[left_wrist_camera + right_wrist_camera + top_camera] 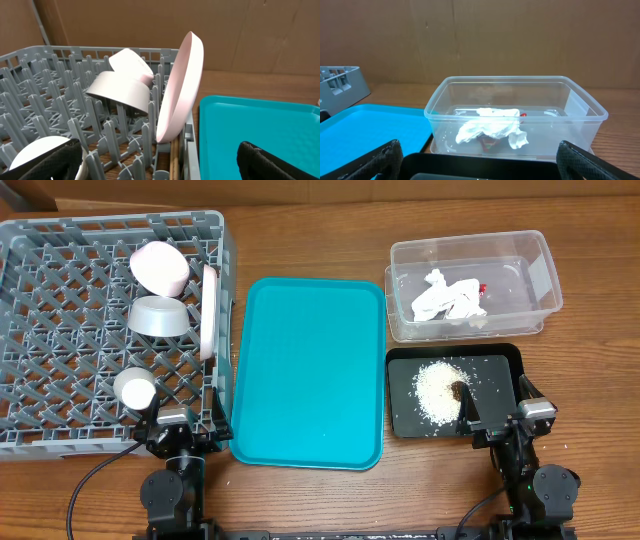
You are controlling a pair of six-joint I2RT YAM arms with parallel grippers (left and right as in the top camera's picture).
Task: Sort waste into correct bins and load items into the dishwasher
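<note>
The grey dishwasher rack [60, 280] holds the pink bowl [160, 267], the grey bowl [158, 317], the white cup [134, 387] and the plate [209, 310], which stands on edge at the rack's right wall. The chopsticks [173, 160] lie along that wall under the plate [180, 85]. The clear tub [540, 280] holds the white napkin [445, 298] and the red wrapper [482, 288]. The black tray [500, 370] holds the rice [438, 387] with brown bits [459, 389]. My left gripper [175, 423] is open at the rack's front right corner. My right gripper [502, 420] is open at the black tray's front edge.
The large teal tray [308, 370] lies between the rack and the two bins. A cardboard wall stands behind the table. In the right wrist view the tub [515, 82] is straight ahead, past the black tray [480, 162].
</note>
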